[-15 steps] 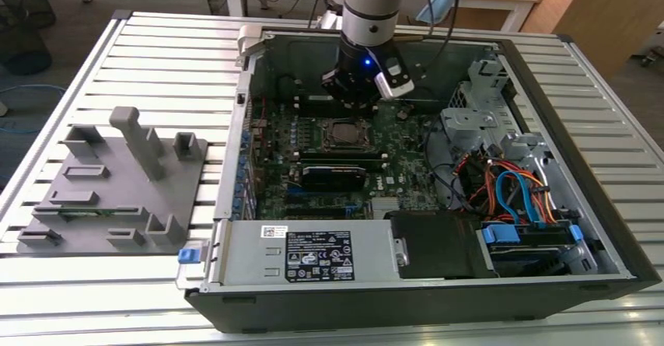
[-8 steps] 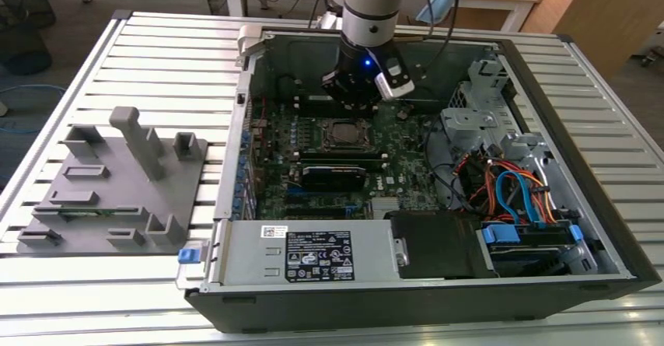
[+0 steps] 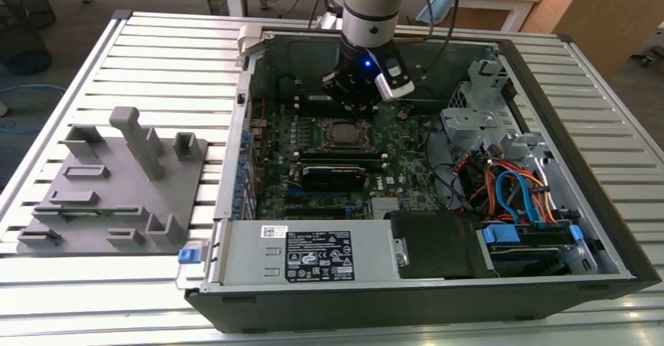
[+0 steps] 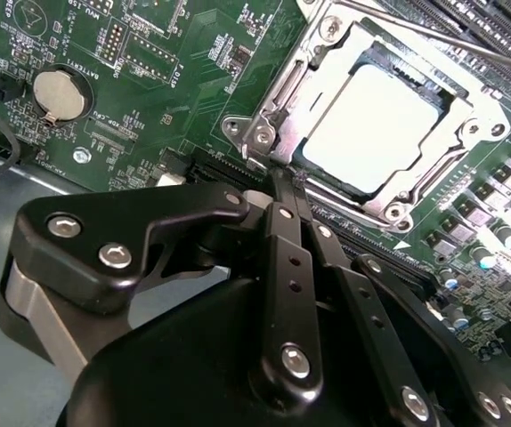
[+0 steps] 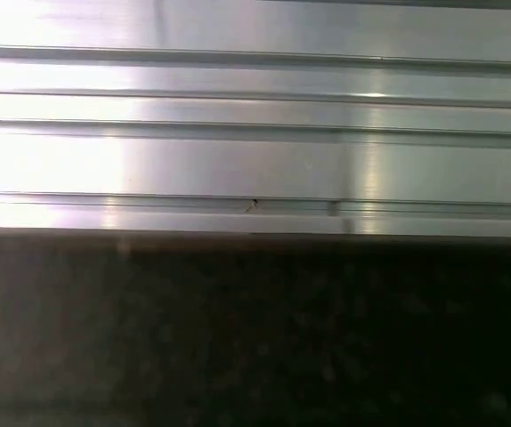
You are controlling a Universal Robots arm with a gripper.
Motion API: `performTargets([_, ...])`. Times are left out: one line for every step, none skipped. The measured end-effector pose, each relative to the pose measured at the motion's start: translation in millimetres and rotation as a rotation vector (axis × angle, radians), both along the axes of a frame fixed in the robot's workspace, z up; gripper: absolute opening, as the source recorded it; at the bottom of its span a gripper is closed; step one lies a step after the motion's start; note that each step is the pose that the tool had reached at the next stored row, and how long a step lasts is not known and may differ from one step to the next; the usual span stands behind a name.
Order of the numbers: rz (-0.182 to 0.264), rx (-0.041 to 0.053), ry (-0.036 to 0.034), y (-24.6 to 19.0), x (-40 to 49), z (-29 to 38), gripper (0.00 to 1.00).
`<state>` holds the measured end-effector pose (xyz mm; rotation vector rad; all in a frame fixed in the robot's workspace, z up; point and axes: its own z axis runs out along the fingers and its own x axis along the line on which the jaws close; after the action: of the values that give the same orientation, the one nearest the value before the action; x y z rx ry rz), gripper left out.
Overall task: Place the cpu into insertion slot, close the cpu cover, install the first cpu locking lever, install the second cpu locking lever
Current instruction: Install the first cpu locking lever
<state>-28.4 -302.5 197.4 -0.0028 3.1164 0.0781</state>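
In the second wrist view my gripper (image 4: 284, 182), fingers pressed together and holding nothing, sits at the edge of the cpu cover (image 4: 327, 67), which lies over the cpu (image 4: 376, 120)

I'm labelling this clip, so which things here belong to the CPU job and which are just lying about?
Job:
cpu, seated in the insertion slot
cpu cover, down over it
gripper, beside the socket

Lying about:
grey fixture block
coin battery
coloured cables
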Motion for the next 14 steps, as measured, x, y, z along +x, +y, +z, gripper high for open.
performTargets([0.0, 0.0002, 0.0, 0.1, 0.1, -0.3, 0.1])
performTargets([0.0, -0.0001, 0.0001, 0.0, 0.1, -0.6, 0.1])
performTargets([0.0, -0.0004, 0.0003, 0.0, 0.1, -0.8, 0.1])
performTargets([0.0, -0.0005, 0.0004, -0.1, 0.1, -1.0, 0.1])
performTargets([0.0, 0.0001, 0.0003, -0.1, 0.1, -1.1, 0.1])
performTargets([0.0, 0.001, 0.0005, -0.1, 0.1, -1.1, 0.1])
performTargets([0.0, 0.0029, 0.0005, -0.1, 0.1, -1.1, 0.1])
performTargets([0.0, 0.0046, 0.0003, 0.0, 0.2, -1.2, 0.1])
performTargets([0.0, 0.0052, 0.0002, 0.0, 0.2, -1.2, 0.1])
performTargets([0.0, 0.0053, 0.0003, 0.0, 0.2, -1.2, 0.1])
performTargets([0.0, 0.0053, 0.0002, 0.0, 0.2, -1.0, 0.1])
performTargets([0.0, 0.0055, 0.0002, 0.0, 0.2, -0.6, 0.1])
performTargets([0.0, 0.0054, 0.0002, 0.0, 0.2, 0.3, 0.1])
performTargets([0.0, 0.0052, 0.0003, -0.1, 0.2, 1.3, 0.1])
